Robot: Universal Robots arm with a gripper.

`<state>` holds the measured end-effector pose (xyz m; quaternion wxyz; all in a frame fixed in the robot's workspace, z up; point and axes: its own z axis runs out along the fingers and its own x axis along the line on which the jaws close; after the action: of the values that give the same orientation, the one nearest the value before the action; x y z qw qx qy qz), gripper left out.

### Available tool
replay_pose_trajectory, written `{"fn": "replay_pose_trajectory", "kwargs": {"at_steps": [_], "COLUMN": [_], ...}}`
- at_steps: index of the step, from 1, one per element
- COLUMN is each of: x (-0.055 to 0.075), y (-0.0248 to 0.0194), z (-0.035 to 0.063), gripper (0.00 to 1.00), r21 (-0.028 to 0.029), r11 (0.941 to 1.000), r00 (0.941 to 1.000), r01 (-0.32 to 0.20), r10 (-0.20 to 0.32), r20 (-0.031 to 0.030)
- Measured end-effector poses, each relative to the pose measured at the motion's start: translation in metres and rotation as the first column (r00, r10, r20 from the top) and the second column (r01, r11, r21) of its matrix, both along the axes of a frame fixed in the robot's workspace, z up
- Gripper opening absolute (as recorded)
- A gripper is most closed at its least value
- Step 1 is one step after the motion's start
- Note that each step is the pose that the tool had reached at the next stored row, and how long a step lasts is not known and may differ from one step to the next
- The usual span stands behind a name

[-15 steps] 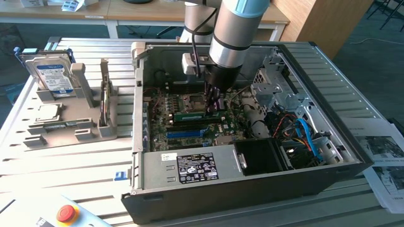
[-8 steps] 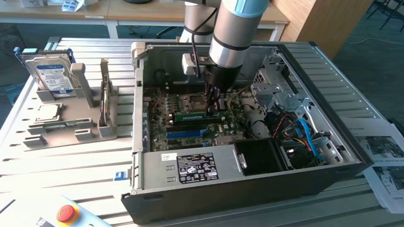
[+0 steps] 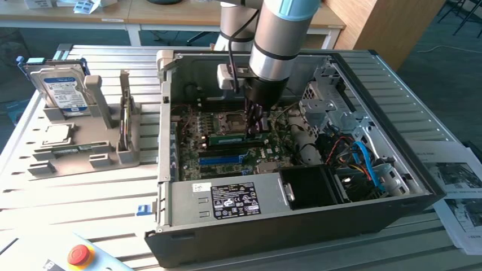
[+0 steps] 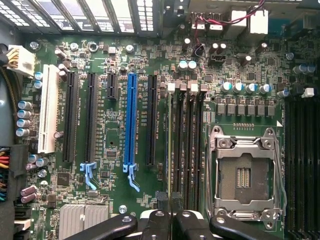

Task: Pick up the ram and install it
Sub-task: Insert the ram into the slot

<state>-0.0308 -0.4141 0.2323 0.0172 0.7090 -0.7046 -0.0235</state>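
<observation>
My pincer (image 4: 170,207) is clamped on the ram (image 4: 169,145), which stands edge-down over the memory slots (image 4: 192,140) beside the CPU socket (image 4: 245,175); seating it well, I judge, needs straight, even pressure.

The arm (image 3: 280,28) stands nearly upright, its wrist pointing straight down. The gripper (image 3: 256,129) hangs below it, its dark fingers (image 4: 161,200) vertical and drawn almost together, pinching the ram (image 4: 169,150) edge-on between their tips.
</observation>
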Motion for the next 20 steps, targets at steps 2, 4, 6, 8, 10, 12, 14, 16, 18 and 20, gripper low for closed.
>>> {"fn": "replay_pose_trajectory", "kwargs": {"at_steps": [2, 4, 6, 8, 10, 12, 14, 16, 18, 20], "x": [-0.0001, -0.0001, -0.0001, -0.0001, -0.0001, -0.0001, -0.0001, -0.0019, -0.0025, -0.0027], "y": [0.0000, 0.0000, 0.0000, 0.0000, 0.0000, 0.0000, 0.0001, 0.0002, 0.0002, 0.0002], "z": [0.0000, 0.0000, 0.0000, 0.0000, 0.0000, 0.0000, 0.0001, 0.0000, 0.0000, 0.0000], "gripper": [0.12, 0.12, 0.12, 0.12, 0.12, 0.12, 0.12, 0.12, 0.12, 0.12], "r21": [0.0000, -0.0001, 0.0000, 0.0000, -0.0001, 0.0001, -0.0002, 0.0000, 0.0002, 0.0001], "r11": [1.0000, 1.0000, 1.0000, 1.0000, 0.9999, 0.9999, 0.9999, 0.9998, 0.9998, 0.9998], "r00": [1.0000, 1.0000, 1.0000, 0.9999, 0.9999, 0.9999, 0.9999, 0.9998, 0.9998, 0.9998], "r01": [0.004, 0.007, 0.008, 0.010, 0.010, 0.010, 0.014, 0.019, 0.020, 0.021], "r10": [-0.004, -0.007, -0.008, -0.010, -0.010, -0.010, -0.014, -0.019, -0.020, -0.021], "r20": [0.0011, 0.0022, 0.0032, 0.0040, 0.0043, 0.0043, 0.0043, 0.0049, 0.0053, 0.0059]}}
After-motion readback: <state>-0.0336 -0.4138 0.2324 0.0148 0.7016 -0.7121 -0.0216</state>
